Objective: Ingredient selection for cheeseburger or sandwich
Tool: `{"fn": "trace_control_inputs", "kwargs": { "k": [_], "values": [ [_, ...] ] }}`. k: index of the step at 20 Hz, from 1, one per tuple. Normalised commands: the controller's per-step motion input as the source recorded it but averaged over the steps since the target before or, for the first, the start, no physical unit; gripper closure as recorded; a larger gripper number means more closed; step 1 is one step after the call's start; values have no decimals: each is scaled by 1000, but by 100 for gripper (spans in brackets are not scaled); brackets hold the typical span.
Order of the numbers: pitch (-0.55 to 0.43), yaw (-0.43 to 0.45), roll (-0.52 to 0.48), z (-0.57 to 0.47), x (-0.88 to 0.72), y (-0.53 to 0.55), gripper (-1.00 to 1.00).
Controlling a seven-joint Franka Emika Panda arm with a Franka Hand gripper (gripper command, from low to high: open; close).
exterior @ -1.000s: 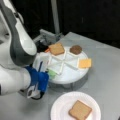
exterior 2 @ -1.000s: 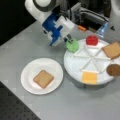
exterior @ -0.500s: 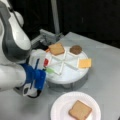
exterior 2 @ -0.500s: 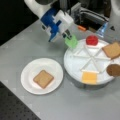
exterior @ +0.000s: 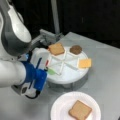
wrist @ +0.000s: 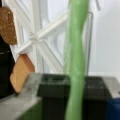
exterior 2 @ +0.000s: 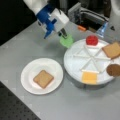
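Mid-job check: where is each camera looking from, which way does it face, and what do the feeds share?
Front view: beside the arm, looking down over the claw and its green disc to the divided tray and paper plate with toast.
Front view: facing the arm, high, with the claw at top left, the green disc hanging at the tray edge.
Wrist view: looks down the green disc, edge-on, onto tray dividers.
Shared: all three show disc and tray; both front views show plate, toast, cheese, red disc.

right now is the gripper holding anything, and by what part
Yes: the gripper holds the green disc by its upper edge, so the disc hangs on edge at the divided tray's rim, lifted off it.
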Motion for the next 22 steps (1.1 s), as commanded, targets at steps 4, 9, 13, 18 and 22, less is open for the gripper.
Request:
{"fn": "trace_control_inputs", "kwargs": {
  "k": [4,9,13,18,22],
  "values": [
    [143,194,-190,67,398,-101,100],
    [177,254,-210,16,460,-152,100],
    [212,238,-123,-41,583,-258,100],
    [232,168,-48,-25,483,-293,100],
    [239,132,19,-33,354,-281,100]
  ]
}}
